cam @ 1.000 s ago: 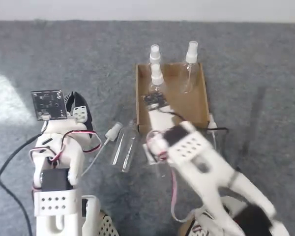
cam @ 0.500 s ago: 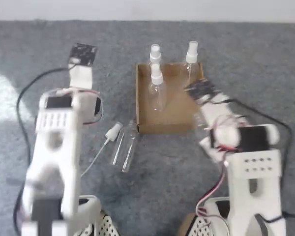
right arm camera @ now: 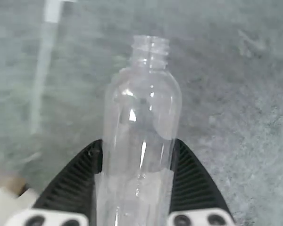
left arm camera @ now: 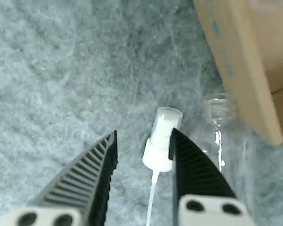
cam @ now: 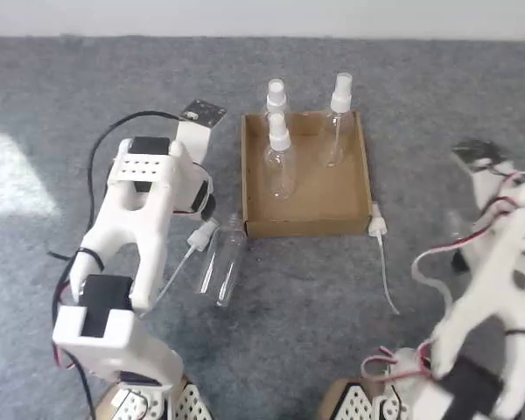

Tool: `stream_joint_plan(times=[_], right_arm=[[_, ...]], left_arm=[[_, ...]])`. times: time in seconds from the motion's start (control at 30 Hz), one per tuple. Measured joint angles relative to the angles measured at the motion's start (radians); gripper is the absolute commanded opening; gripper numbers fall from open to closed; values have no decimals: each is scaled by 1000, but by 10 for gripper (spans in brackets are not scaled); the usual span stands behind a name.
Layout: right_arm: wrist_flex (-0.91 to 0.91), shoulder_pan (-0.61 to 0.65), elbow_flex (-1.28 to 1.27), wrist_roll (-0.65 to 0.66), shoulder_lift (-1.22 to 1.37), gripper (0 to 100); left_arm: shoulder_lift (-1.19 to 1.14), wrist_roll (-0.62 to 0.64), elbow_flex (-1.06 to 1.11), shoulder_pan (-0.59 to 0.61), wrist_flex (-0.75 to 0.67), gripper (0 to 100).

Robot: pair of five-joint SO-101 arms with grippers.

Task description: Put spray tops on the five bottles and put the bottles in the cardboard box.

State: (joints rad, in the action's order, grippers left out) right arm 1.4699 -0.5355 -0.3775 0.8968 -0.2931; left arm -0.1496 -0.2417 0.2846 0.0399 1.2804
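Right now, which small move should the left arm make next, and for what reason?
Probably close the left gripper on the spray top. Its fingers are open and the white top appears to lie between them on the carpet, beside an uncapped bottle. The right gripper holds another open bottle that needs a top.

You see three capped bottles (cam: 280, 166) upright at the cardboard box (cam: 308, 226), top centre; an uncapped bottle (cam: 223, 262) and loose spray top (cam: 201, 234) lie lower left.
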Motion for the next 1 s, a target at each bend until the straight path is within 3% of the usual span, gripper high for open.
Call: stream_joint_plan(times=[0.27, 0.5, 0.67, 0.87, 1.0], right_arm=[[-236, -89, 0, 3, 273, 6], [-285, -89, 0, 3, 359, 6], [-348, -109, 2, 6, 384, 6], [-397, -141, 20, 6, 413, 8], [-397, -146, 21, 5, 413, 119]], left_arm=[[-2, -38, 112, -17, -95, 160], [-2, -43, 183, -12, -193, 118], [-2, -43, 216, -12, -224, 14], [-2, -43, 218, 18, -224, 9], [-2, -43, 206, 63, -189, 9]])
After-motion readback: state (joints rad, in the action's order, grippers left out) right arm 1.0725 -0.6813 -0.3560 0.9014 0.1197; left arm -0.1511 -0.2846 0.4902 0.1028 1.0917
